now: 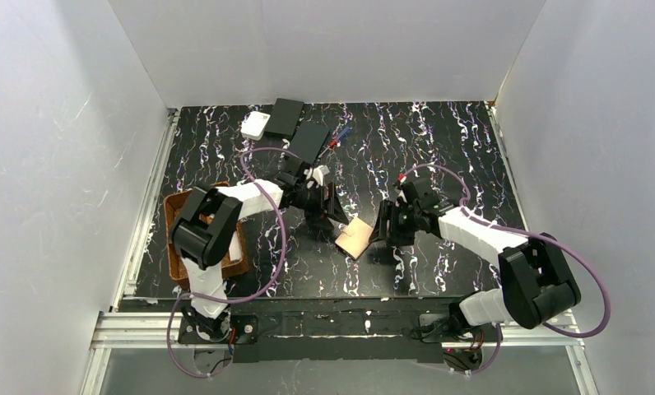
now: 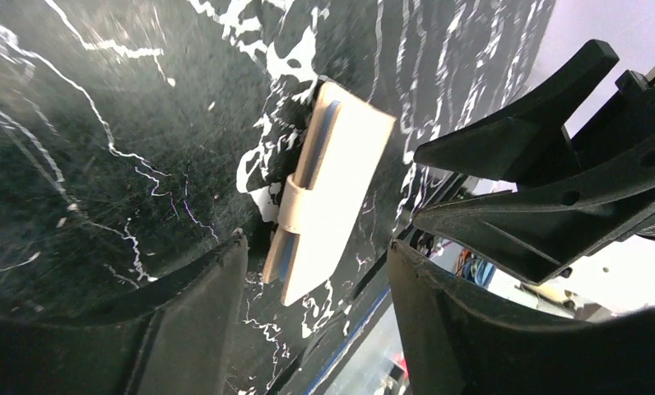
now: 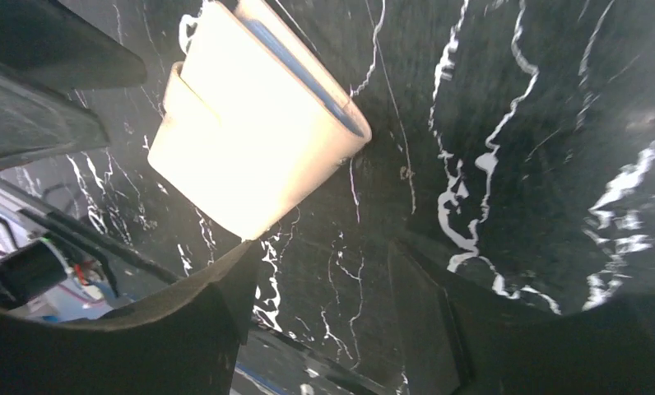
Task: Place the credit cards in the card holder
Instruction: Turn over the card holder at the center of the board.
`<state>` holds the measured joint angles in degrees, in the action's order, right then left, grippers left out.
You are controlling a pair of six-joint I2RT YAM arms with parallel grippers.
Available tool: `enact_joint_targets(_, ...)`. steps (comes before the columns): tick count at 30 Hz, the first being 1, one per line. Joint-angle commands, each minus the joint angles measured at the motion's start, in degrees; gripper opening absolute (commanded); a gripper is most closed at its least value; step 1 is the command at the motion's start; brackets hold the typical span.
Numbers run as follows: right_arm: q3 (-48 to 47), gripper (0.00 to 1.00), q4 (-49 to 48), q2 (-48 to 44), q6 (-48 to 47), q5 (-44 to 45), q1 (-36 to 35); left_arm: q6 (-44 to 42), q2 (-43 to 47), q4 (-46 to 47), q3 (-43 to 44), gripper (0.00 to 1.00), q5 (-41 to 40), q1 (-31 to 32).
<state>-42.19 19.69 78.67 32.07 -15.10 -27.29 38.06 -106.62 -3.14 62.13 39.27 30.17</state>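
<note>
L to R: brown woven divided tray (image 1: 174, 216) at the left edge, mostly under the left arm, contents not readable. Left gripper (image 1: 328, 220) has its jaws apart with nothing between them, just beside the small tan folding card holder (image 1: 355, 237). The holder lies folded on the table between the 2 claws, with its strap tab (image 2: 295, 202) wrapped over the edge; can't tell if it's snapped. 1 bluish credit card (image 3: 304, 74) shows its edge between the leaves, so at least 1 is in; no loose cards visible. Right gripper (image 1: 378, 225) is also spread and empty, just beside the holder's other side. Risks: nothing pins the holder, it looks light and the top looks slick, so a finger brushing it would likely skate or flip it. An unlatched tab could let it spring open and shed the card. The claws sit near each other, so a careless retreat could clash them. Surface: black marble-look tabletop (image 1: 439, 148) with white veining, aluminium rail (image 1: 141, 230) down the left side. Flat black boxes (image 1: 285, 117) and 1 white square box (image 1: 255, 125) at the far edge. Plain white walls (image 1: 61, 123) on 3 sides.
</note>
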Motion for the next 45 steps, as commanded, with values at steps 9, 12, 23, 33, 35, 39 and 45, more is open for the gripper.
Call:
enact_joint_targets(9, 16.0, 0.67, -34.0, -2.6, 22.3, -3.9, -0.4, -0.2, -3.9, -8.2, 2.8, 0.39, -4.9, 4.6)
enact_joint_targets(12, 18.8, 0.66, -40.4, -2.1, 25.4, -4.1, -0.4, 1.4, -6.4, -8.1, 2.8, 0.32, -4.0, 4.7)
enact_joint_targets(23, 18.8, 0.53, -51.0, -0.1, 30.5, -7.9, -0.7, 7.3, -8.4, 1.2, -0.7, 0.26, 1.6, 4.6)
enact_joint_targets(33, 15.9, 0.45, -52.2, -0.6, 29.3, -7.0, -4.7, 1.2, -3.5, -1.0, 2.1, 0.32, 2.0, 4.7)
enact_joint_targets(35, 15.5, 0.38, -51.9, -0.7, 29.5, -6.1, -5.3, 2.2, -4.3, -0.5, 2.3, 0.3, 3.5, 4.7)
enact_joint_targets(39, 14.7, 0.19, -48.3, -2.2, 27.0, -3.2, -5.6, -0.5, -1.9, -3.2, 3.9, 0.31, 1.5, 4.7)
enact_joint_targets(45, 3.8, 0.01, -27.1, -4.8, 11.1, 5.0, -7.0, -8.6, 4.4, -12.0, 7.3, 0.51, -5.1, 4.2)
